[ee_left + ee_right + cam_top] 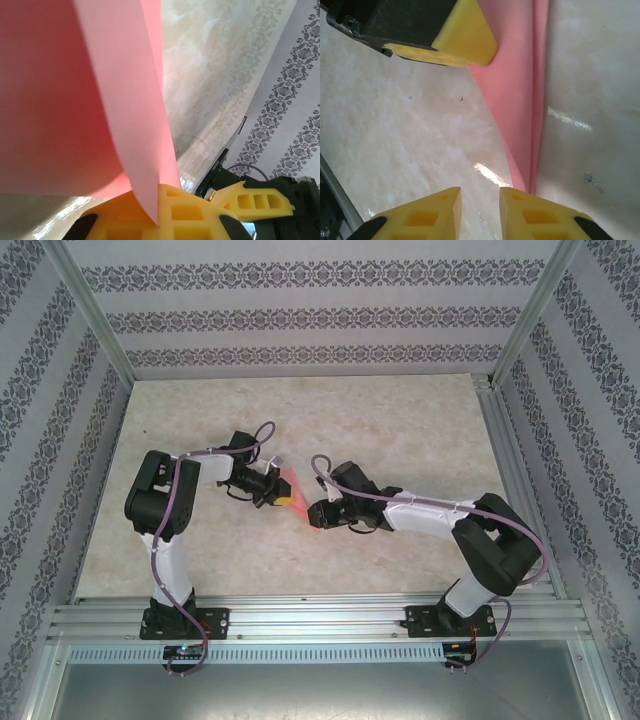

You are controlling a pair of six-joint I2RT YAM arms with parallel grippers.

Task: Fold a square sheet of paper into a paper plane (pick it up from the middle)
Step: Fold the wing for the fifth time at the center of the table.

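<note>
L gripper (156,207) is clamped on the pink sheet (517,95), pinching one end so the paper is held up off the table (410,145) as far as I can tell. That's roughly mid-table, btwn the two arms. The sheet is no flat square now: at least two layers run side by side along a long crease, narrowing toward the end nearest the R gripper (480,202). R jaws stand a little apart w/ nothing btwn them, and bare table shows through the gap. In the right wrist view the sheet's narrow end sits just right of that gap, over one finger (touching or not, can't tell).

Judgement: the step in hand looks like R taking hold of the free end so a further fold or crease can be set.
- L pinch shouldn't slacken, since it's the sole support.
- R needs to shift sideways so the layered edge enters the gap rather than riding on a finger.
- Close on all layers together, square to the crease; a skewed bite would splay them & spoil the symmetry.
- Thin paper buckles easily, so approach slow w/ no push along its length.

Plane looks partway at best.
</note>
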